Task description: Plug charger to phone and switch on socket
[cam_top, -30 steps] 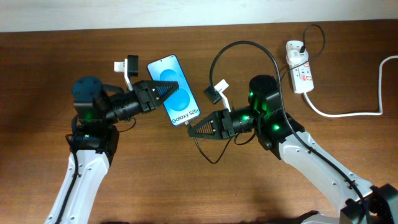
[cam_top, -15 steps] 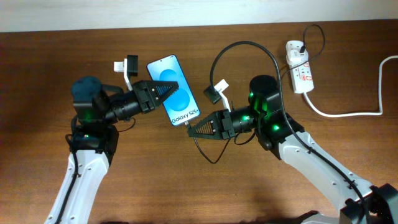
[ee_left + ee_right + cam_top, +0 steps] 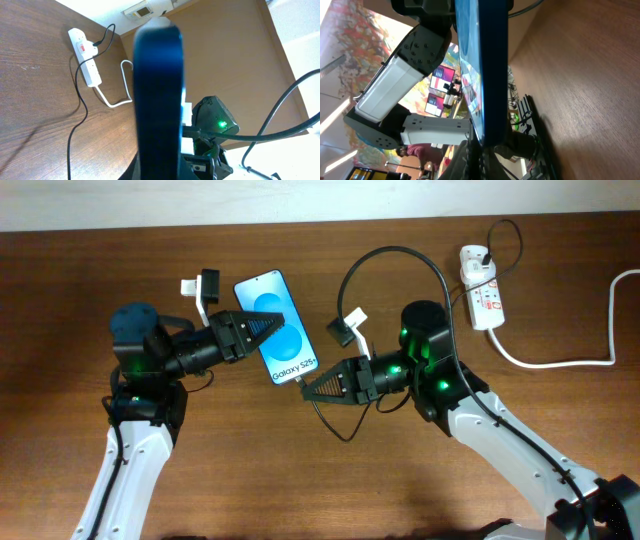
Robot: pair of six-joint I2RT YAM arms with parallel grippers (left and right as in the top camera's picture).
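The phone (image 3: 283,338), blue screen up, is held off the table with my left gripper (image 3: 270,321) shut across its upper half. In the left wrist view the phone (image 3: 157,90) shows edge-on as a dark bar. My right gripper (image 3: 306,388) is shut on the plug end of the charger (image 3: 400,249), right at the phone's bottom edge. I cannot tell whether the tip is seated. The black cable loops back to the socket (image 3: 483,298) at the far right. The right wrist view shows the phone's edge (image 3: 492,70) just above my fingers (image 3: 481,161).
A thick white cord (image 3: 560,363) runs from the socket to the table's right edge. The socket (image 3: 86,62) and black cable also show in the left wrist view. Slack cable hangs in the air beneath the right gripper. A pale wall borders the far edge.
The left arm has shifted slightly left, carrying the phone a little left with it. The right arm has stayed put.
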